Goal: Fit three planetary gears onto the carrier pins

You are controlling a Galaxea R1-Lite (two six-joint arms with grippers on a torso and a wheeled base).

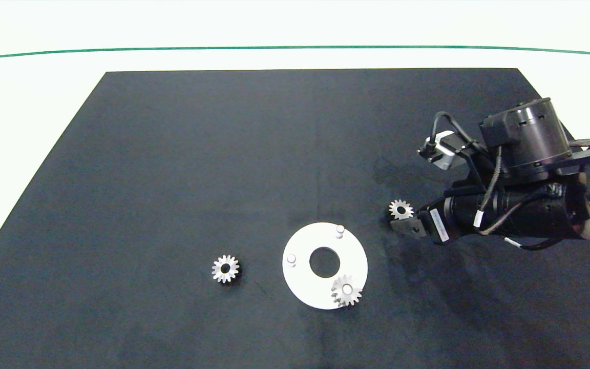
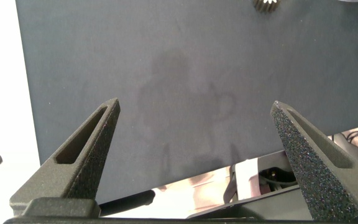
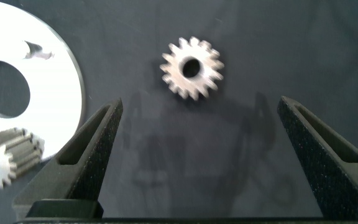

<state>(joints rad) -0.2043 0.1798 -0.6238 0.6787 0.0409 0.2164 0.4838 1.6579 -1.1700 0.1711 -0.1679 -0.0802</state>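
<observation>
Right gripper [image 3: 197, 124] spread wide, holding nothing; loose gear [image 3: 192, 68] flat just ahead of fingertips. White disc [image 3: 61, 74] off to one side.

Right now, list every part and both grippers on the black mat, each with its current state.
Flat white ring-shaped disc: flat on the mat.
Silver gear on the disc: seated on a pin.
Two bare silvery pins: upright, empty.
Silver gear left of the disc: loose, flat.
Silver gear right of the disc: loose, flat.
Right gripper: jaws open, near that gear.
Left gripper: jaws open, empty.
</observation>
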